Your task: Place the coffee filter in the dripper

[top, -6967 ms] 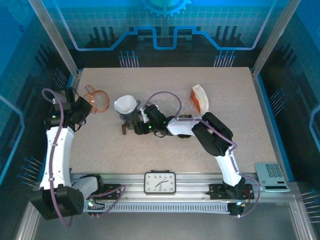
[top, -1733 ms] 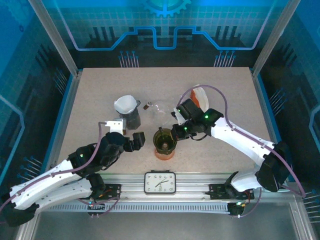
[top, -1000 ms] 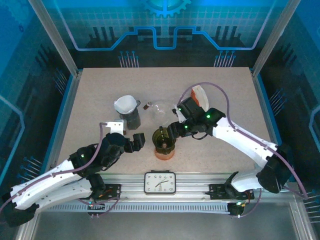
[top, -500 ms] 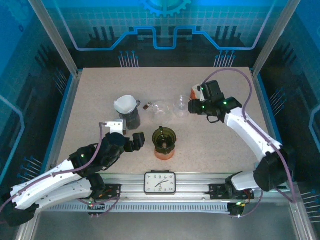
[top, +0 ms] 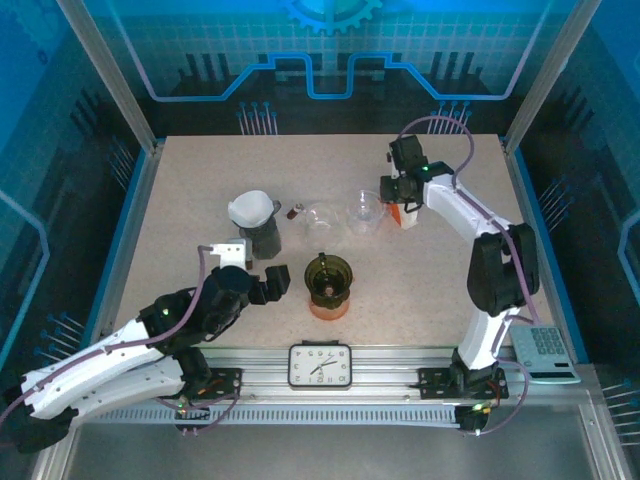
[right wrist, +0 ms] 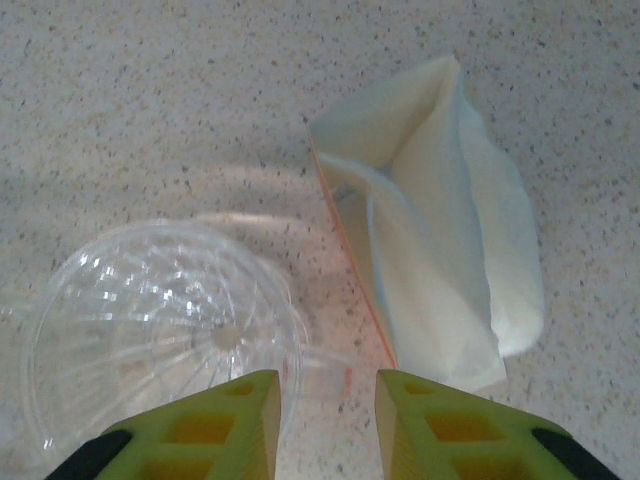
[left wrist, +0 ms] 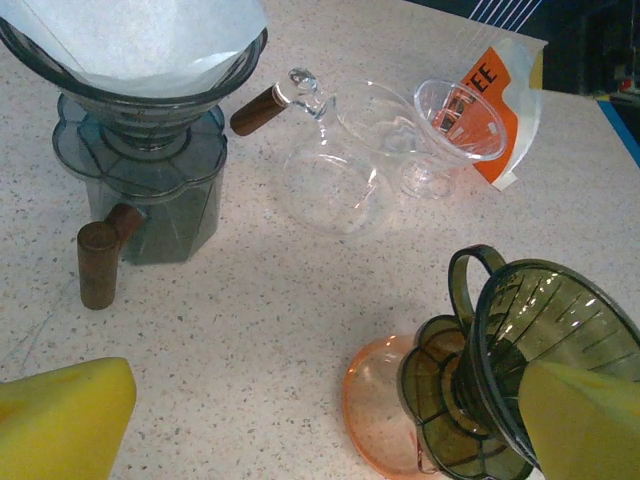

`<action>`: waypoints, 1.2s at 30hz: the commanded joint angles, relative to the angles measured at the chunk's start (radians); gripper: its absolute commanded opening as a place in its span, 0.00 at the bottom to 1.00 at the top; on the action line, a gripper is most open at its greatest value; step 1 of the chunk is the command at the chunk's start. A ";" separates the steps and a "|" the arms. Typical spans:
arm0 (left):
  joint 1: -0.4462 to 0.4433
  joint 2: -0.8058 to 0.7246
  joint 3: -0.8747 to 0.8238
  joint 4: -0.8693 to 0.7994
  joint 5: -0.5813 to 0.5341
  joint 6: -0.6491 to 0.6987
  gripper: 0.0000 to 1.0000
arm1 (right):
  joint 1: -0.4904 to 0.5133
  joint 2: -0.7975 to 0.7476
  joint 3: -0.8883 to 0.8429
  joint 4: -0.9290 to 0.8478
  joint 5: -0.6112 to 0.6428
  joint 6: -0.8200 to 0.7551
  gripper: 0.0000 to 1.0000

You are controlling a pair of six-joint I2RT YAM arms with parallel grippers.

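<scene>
Filter pack [right wrist: 430, 230] on worktop [right wrist: 150, 80], unpicked; right claw [right wrist: 327, 400] parted, empty, above it. Green dripper [left wrist: 555, 320] bare. Pick and placing yet to do.

Four drippers in all: one smoky grey dripper [left wrist: 150, 100], one dark green dripper [top: 328, 277], one orange dripper [left wrist: 372, 400], one clear dripper [top: 365, 210]. One grey server [left wrist: 150, 190], faceted. One glass carafe [top: 320, 214]. Two wooden handles: server handle [left wrist: 98, 262], carafe handle [left wrist: 258, 110]. One open paper filter [top: 251, 208], white. One packet of filters [right wrist: 440, 220], with no telling how many sheets inside. One clock [top: 320, 365]. One calculator [top: 545, 352]. Two arms: left arm [top: 110, 345], right arm [top: 470, 215]. Two grippers to match: left gripper [top: 278, 282], right gripper [top: 390, 192]. Comes to six pieces of coffee ware, counting server and carafe.
</scene>
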 commanded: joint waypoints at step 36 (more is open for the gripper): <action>0.020 0.042 -0.011 0.040 -0.016 0.015 0.99 | -0.025 0.139 0.152 -0.066 0.105 -0.072 0.08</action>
